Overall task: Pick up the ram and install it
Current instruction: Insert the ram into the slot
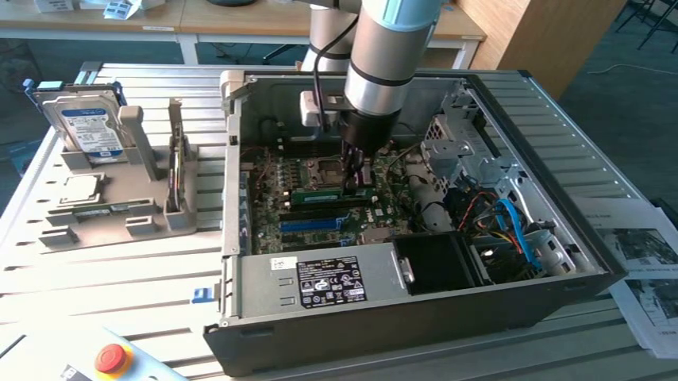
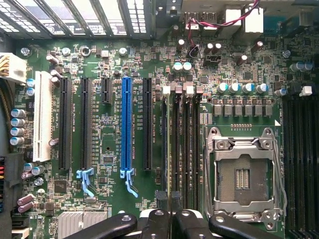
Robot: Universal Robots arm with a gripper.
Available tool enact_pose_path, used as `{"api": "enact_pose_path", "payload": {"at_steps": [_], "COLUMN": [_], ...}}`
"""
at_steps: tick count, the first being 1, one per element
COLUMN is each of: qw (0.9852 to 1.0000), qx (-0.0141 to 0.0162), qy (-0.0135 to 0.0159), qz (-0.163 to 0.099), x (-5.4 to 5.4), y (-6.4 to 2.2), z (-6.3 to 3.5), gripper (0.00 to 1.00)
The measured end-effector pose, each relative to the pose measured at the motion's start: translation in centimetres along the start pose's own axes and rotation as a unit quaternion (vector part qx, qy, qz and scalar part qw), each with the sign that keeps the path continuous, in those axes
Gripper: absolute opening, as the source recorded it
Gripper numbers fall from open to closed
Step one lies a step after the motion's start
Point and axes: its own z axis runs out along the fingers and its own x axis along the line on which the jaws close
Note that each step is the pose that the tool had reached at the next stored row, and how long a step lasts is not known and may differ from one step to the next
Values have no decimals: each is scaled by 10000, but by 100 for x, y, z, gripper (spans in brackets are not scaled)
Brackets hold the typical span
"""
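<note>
Exterior view: the arm reaches down into the open computer case [image 1: 317, 337], and the gripper [image 1: 360, 181] sits low over the motherboard [image 1: 278, 208], closed almost fully. The ram [image 1: 317, 191], a thin green strip, stands on edge among the memory slots, one end at the gripper's tip; whether it is pinched I cannot tell. Wrist view: the gripper [image 2: 169, 200] has its 2 dark tips together over black slots beside the processor socket [image 2: 242, 172].
</note>
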Motion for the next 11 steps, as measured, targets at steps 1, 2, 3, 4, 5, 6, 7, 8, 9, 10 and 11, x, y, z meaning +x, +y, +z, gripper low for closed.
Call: {"api": "enact_pose_path", "payload": {"at_steps": [1, 2, 3, 4, 5, 6, 7, 8, 9, 10, 11], "qw": [10000, 10000, 10000, 10000, 10000, 10000, 10000, 10000, 10000, 10000, 10000], "qx": [0, 0, 0, 0, 0, 0, 0, 0, 0, 0, 0], "qy": [-1, -1, -1, -1, -1, -1, -1, -1, -1, -1, -1], "qz": [0, 0, 0, 0, 0, 0, 0, 0, 0, 0, 0], "x": [1, 1, 2, 2, 2, 2, 2, 2, 2, 2, 2], "y": [0, 0, -1, -1, -1, -1, -1, -1, -1, -1, -1], "z": [0, 5, 7, 9, 11, 14, 16, 18, 21, 24, 27], "gripper": [12, 12, 12, 12, 12, 12, 12, 12, 12, 12, 12]}}
